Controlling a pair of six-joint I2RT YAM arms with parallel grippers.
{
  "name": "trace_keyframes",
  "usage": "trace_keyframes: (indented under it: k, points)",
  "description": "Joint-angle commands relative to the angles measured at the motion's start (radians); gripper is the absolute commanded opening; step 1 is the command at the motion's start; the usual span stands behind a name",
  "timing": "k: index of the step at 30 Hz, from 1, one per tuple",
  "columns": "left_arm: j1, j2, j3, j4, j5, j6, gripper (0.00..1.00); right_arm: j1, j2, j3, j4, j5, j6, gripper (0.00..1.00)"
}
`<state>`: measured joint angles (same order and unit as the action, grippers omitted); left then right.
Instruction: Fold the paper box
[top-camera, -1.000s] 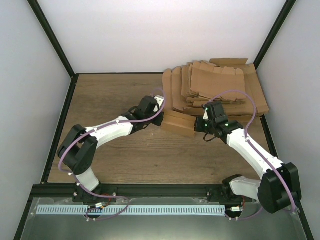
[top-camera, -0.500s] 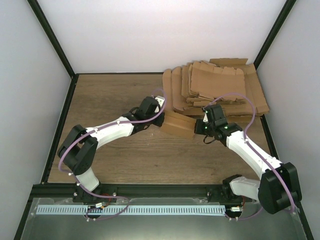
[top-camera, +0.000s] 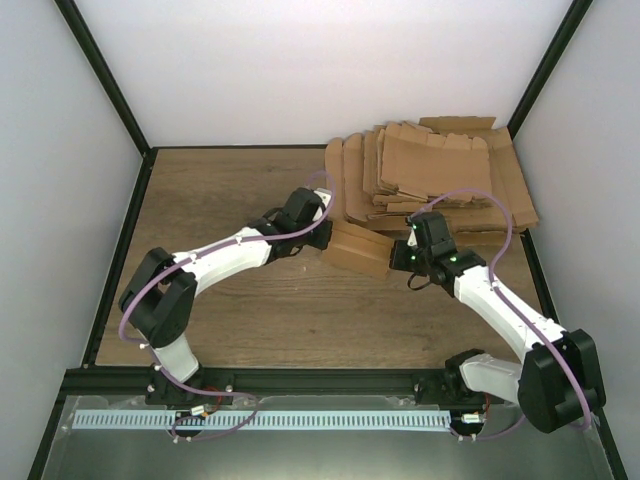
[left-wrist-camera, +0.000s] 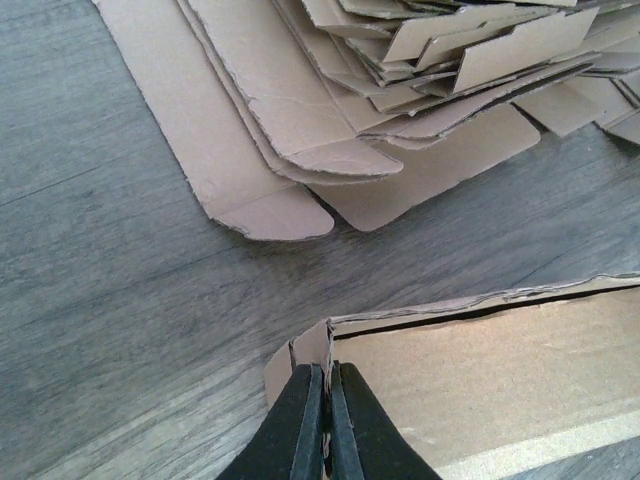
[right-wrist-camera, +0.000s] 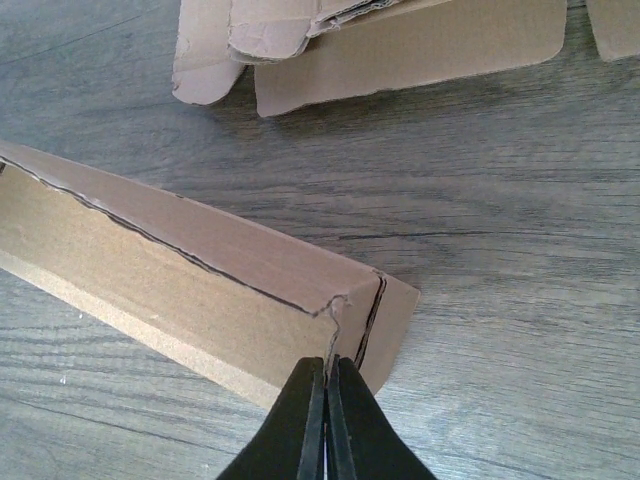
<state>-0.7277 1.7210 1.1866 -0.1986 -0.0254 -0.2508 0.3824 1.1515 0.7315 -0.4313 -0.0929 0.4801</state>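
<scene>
The paper box (top-camera: 357, 248) is a small oblong brown cardboard box, held between both arms just in front of the pile of blanks. My left gripper (top-camera: 322, 232) is shut on its left end; in the left wrist view its fingertips (left-wrist-camera: 327, 385) pinch an upright end flap of the box (left-wrist-camera: 500, 370). My right gripper (top-camera: 397, 256) is shut on the right end; in the right wrist view the fingertips (right-wrist-camera: 327, 378) pinch the edge of an end flap of the box (right-wrist-camera: 190, 290), whose top seam shows as a dark line.
A pile of flat brown cardboard blanks (top-camera: 430, 178) lies at the back right, close behind the box; it shows in the left wrist view (left-wrist-camera: 360, 90) and the right wrist view (right-wrist-camera: 380, 40). The wooden table (top-camera: 220, 200) has black frame posts at its edges.
The box and both grippers have shifted slightly; the left arm has moved a little farther back and right. Both grips are unchanged.
</scene>
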Motion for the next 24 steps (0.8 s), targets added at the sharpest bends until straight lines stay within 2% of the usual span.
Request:
trace_keyframes:
  k: [1,11,24]
  points:
    - [-0.033,0.022,0.011,-0.002,0.056,-0.007,0.04,0.023,0.000,-0.016,-0.017,-0.036,-0.010,0.01]
    - [-0.046,0.027,-0.076,0.052,0.030,-0.003,0.04,0.028,-0.002,-0.021,-0.045,-0.019,-0.025,0.01]
    - [-0.067,0.010,-0.106,0.081,-0.004,0.028,0.04,0.044,0.004,-0.020,-0.072,0.032,0.017,0.01]
